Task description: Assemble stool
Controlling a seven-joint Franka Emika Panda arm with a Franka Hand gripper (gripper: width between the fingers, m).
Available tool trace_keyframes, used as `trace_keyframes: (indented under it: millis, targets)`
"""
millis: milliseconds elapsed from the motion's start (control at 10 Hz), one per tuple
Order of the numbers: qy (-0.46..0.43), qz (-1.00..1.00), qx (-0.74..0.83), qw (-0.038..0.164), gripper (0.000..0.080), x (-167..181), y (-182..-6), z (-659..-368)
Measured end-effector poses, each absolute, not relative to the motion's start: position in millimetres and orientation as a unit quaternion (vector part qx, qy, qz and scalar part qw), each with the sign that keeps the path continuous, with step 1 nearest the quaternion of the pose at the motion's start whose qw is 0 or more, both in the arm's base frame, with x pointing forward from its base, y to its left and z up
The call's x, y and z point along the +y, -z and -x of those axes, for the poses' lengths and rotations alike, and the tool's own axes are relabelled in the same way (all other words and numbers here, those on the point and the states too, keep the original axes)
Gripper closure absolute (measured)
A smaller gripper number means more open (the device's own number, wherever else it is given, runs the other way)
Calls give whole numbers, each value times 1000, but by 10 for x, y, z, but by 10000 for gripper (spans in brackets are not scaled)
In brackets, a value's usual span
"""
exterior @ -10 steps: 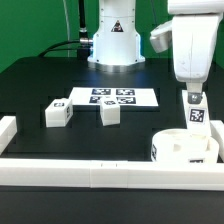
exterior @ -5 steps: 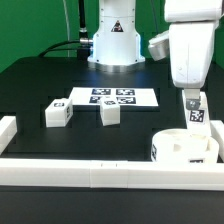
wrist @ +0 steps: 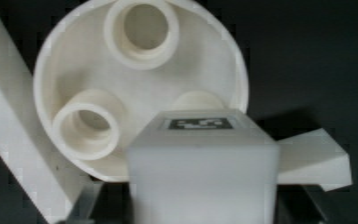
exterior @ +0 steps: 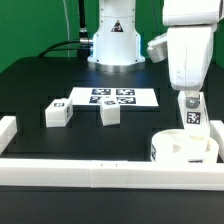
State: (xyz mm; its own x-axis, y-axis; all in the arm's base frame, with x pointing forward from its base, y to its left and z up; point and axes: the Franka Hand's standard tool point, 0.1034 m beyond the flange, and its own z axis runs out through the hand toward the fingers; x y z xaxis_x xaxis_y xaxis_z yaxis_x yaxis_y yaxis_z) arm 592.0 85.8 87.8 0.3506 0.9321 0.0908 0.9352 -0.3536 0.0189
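One front rail (exterior: 100, 172): long white border piece, nearest to us, lying along the front edge of the black worktop (exterior: 40, 80). A side rail (exterior: 8, 128) meets it at the exterior view's left.
One seat (exterior: 178, 150): thick round white part of the stool. It rests on the worktop just behind the front rail, at the exterior view's right. We note a black-and-white tag on its outer wall.
Two sockets (wrist: 149, 28): round holes in the seat's flat face, seen by us in the wrist view only. The second one (wrist: 91, 122) lies nearer the held leg.
One held leg (exterior: 193, 116): small white block, tagged and upright, directly over the seat towards its far rim. We cannot tell whether its lower end touches the seat. In the wrist view it fills the foreground, with a tag on the face turned towards the seat.
One claw (exterior: 191, 100): pointing straight down and clamped on the held leg.
First loose leg (exterior: 57, 113): white tagged block, lying on the worktop towards the exterior view's left, well apart from the seat.
Second loose leg (exterior: 110, 114): similar block, near the first, just in front of the marker board.
One marker board (exterior: 112, 97): thin flat white sheet with black tags, lying mid-worktop.
One arm base (exterior: 113, 40): white, at the worktop's far edge, farthest from us.
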Motion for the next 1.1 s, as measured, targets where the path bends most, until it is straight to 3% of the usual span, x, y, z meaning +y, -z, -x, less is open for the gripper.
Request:
trace_keyframes:
  millis: [100, 500, 1100]
  targets:
    - [43, 822, -568, 18, 462, 857, -878, -5920]
    - [42, 844, -534, 20, 462, 858, -878, -5919]
    - [32, 958, -284, 34, 461, 928, -868, -5900]
